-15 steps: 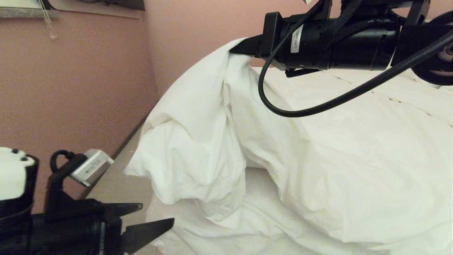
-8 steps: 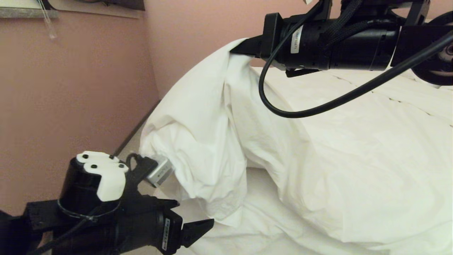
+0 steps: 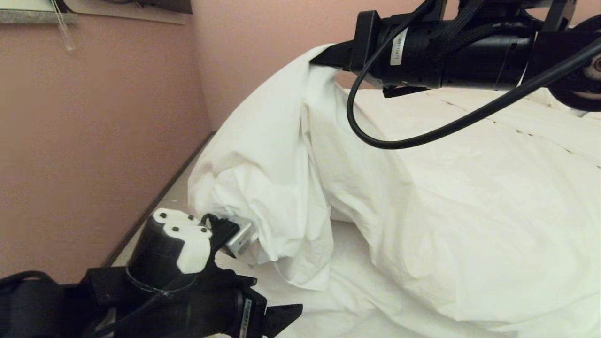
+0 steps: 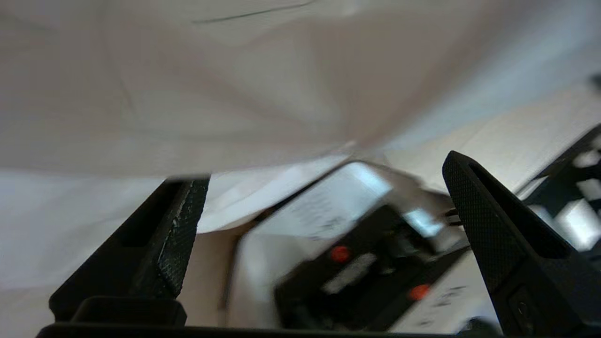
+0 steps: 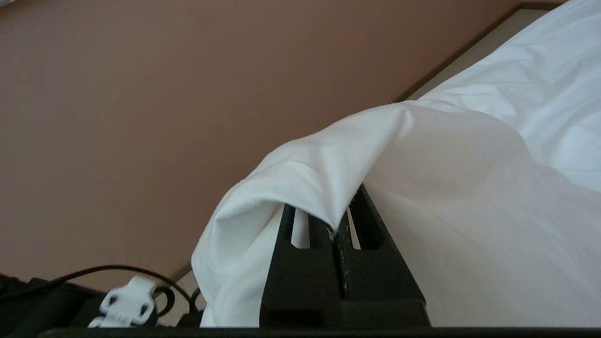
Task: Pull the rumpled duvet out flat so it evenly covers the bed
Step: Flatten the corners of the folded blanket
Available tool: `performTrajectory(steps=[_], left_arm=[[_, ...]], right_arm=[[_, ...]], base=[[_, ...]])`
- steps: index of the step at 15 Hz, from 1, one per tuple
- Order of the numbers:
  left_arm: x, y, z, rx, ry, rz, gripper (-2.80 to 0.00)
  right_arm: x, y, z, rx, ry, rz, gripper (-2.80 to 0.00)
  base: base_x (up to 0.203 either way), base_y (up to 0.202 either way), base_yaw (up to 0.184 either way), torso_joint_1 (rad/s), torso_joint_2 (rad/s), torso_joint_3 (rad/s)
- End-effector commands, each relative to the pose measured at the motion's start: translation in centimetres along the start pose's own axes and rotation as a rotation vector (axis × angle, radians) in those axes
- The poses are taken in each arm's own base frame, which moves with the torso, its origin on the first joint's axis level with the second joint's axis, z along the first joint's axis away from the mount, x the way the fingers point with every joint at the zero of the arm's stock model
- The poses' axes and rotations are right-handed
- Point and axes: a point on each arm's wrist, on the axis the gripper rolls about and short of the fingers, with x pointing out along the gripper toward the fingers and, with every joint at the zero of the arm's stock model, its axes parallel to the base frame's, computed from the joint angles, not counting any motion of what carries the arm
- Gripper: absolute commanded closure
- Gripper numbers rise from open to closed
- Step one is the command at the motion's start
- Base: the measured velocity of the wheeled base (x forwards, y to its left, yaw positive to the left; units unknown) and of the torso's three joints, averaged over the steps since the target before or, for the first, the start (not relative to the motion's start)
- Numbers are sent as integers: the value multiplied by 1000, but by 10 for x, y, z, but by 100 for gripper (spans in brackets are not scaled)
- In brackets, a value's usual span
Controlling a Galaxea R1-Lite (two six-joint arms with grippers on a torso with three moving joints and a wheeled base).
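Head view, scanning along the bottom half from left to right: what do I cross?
Pink wall → left claw, open and low → hanging fold of the duvet → bare sheet of the bed → main spread of duvet.

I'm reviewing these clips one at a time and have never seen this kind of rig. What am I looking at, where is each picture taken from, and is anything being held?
This is a two-armed robot making a bed. The wide picture comes from a camera on its head, looking down; the other two come from cameras on each wrist, behind the fingers. On the bed, against a pink wall, lies a white duvet, bunched at the wall side. The right gripper, reaching in from the upper right, is shut on a fold of the duvet and holds it raised, so the cloth hangs in a peak; its wrist picture shows the shut fingers under draped cloth. The left gripper, low at the duvet's hanging corner, is open and holds nothing.
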Motion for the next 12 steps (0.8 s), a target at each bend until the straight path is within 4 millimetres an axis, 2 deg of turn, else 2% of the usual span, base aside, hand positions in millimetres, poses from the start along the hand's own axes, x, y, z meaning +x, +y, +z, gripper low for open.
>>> performTrajectory(steps=[1, 4, 7, 10, 12], left_arm=[[7, -12, 8, -54, -9, -39, -280], [5, -26, 15, -124, -30, -91, -280], [5, -50, 5, -103, 15, -165, -280], [22, -52, -6, -90, 75, -150, -280], [41, -51, -8, -88, 26, -140, -280]], right_arm=[[-1, -2, 1, 2, -1, -4, 0], [-4, -8, 4, 1, -14, -15, 0], [-5, -10, 5, 9, -26, -18, 0], [-6, -10, 7, 7, -30, -17, 0], [-7, -9, 8, 6, -36, -17, 0]], base=[[0, 0, 0, 0, 0, 0], [0, 0, 0, 0, 0, 0], [0, 0, 0, 0, 0, 0], [0, 0, 0, 0, 0, 0], [0, 0, 0, 0, 0, 0]])
